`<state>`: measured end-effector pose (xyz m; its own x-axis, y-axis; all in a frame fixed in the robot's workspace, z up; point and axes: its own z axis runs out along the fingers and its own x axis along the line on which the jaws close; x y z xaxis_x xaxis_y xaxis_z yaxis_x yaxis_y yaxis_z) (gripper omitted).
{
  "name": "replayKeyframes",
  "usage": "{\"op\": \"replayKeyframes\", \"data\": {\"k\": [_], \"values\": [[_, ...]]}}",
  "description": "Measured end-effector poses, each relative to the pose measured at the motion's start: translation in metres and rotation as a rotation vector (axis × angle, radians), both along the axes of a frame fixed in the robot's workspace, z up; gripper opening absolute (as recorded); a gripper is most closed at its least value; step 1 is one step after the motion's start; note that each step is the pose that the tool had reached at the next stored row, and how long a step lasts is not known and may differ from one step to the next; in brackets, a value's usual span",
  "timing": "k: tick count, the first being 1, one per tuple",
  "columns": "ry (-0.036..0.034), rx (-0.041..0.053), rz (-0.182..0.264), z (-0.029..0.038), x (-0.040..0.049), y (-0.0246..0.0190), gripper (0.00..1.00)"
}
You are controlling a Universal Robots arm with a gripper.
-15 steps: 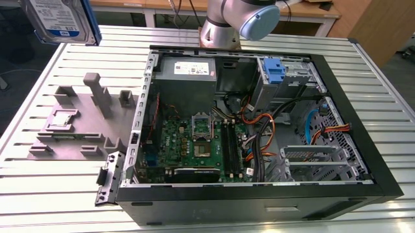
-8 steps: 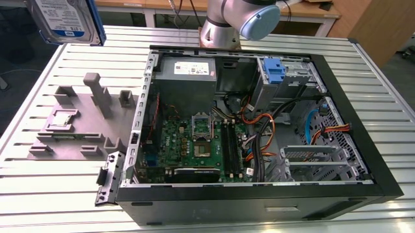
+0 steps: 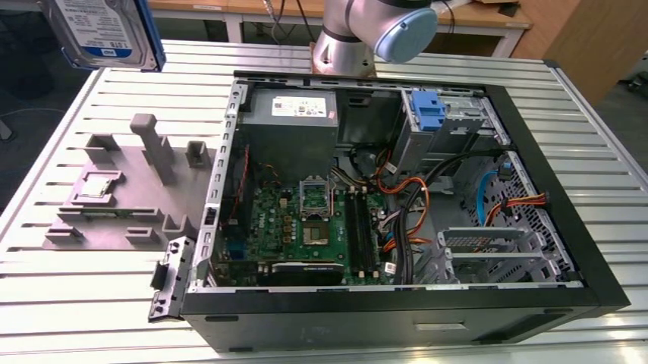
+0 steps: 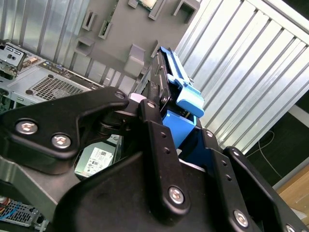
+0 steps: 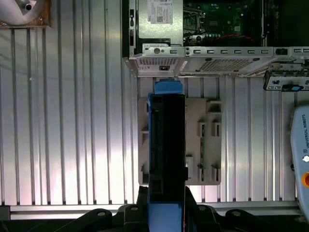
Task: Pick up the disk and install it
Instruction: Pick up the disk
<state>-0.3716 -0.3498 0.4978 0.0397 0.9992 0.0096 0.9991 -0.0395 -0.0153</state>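
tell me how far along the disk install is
Pick-up looks done: the gripper is shut on the disk, which is up off the table above the grey fixture. Installing is left: the disk is outside the open computer case, not yet in any bay.

You are looking at a white-and-blue label (image 3: 93,23) on the face of the disk (image 3: 102,34) in the exterior view, its print too small to make out. A white sticker (image 3: 299,106) is sitting on the power-supply box (image 3: 257,110), likewise illegible, and in the first wrist view dark capital lettering is running along the light-blue pendant (image 5: 301,140)
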Motion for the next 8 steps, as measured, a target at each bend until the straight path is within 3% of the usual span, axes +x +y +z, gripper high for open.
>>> {"op": "replayKeyframes", "data": {"k": [8], "values": [[0.0,0.0,0.0,0.0,0.0073,0.0,0.37]]}}
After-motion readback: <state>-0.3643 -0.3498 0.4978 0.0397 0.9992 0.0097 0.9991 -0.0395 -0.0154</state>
